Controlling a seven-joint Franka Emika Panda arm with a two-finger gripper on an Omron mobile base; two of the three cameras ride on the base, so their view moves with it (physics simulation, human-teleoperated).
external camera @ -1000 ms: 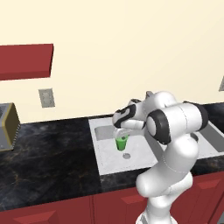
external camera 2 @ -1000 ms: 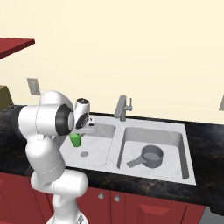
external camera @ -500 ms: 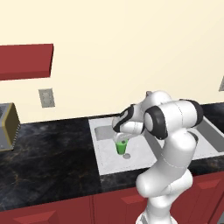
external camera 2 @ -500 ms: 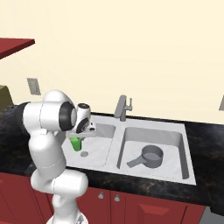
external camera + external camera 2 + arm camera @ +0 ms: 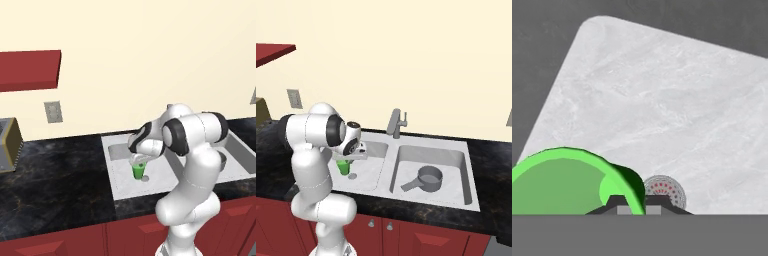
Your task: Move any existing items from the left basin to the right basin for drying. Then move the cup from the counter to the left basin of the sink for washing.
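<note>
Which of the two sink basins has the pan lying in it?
The right basin, which holds the grey pan. The left basin has the green cup pinched at its rim by the fingers.

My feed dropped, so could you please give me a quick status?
Hand shut on cup rim, low in left basin. Pan in right basin. Nothing in the way.
</note>
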